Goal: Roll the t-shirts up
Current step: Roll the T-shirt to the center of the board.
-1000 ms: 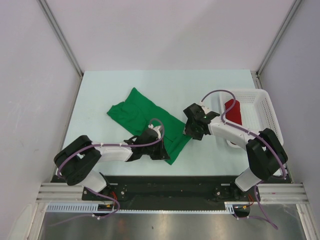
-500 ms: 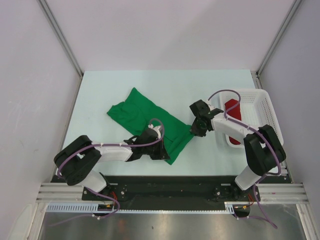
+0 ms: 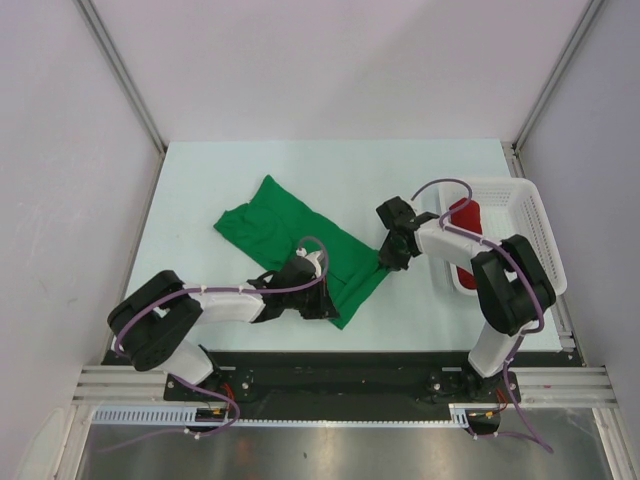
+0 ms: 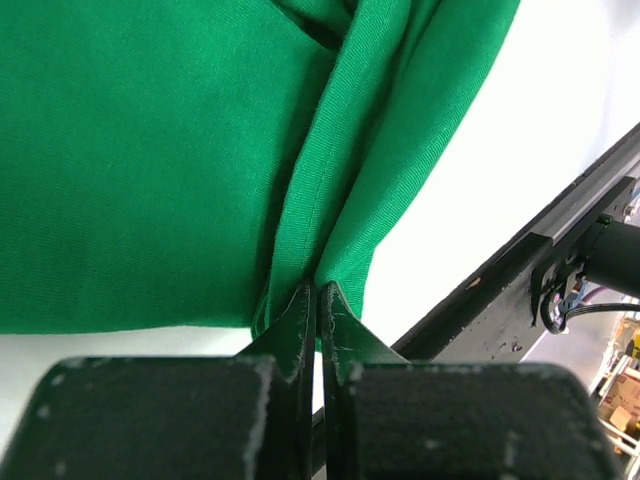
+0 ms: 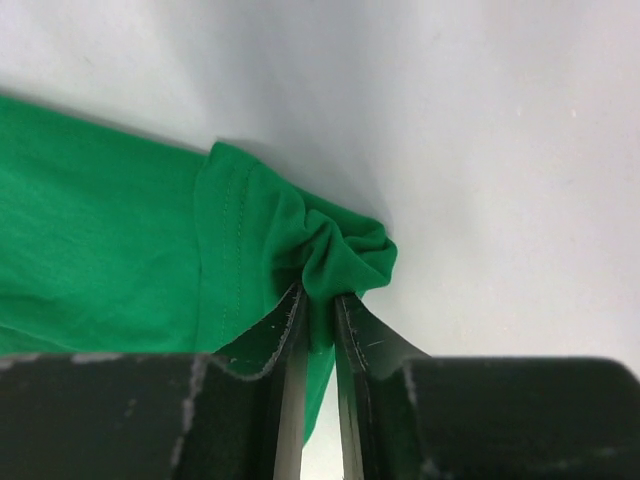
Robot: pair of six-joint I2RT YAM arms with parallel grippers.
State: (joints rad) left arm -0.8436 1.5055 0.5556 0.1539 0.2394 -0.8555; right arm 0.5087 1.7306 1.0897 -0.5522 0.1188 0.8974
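Over the last second my right claw has come down, shifted slightly toward the basket and settled on the right corner of the green t-shirt. Its wrist view shows the fingers nearly closed, with a bunched fold of green cloth pinched between them. My left claw has not moved. It stays clamped tight on the shirt's near edge, with the cloth puckering up into the closed tips. The shirt itself lies where it was, spread diagonally across the middle of the desk and not yet rolled. The red t-shirt sits rolled in the basket. With both claws now gripping, I judge the grasp step is done and rolling can begin.
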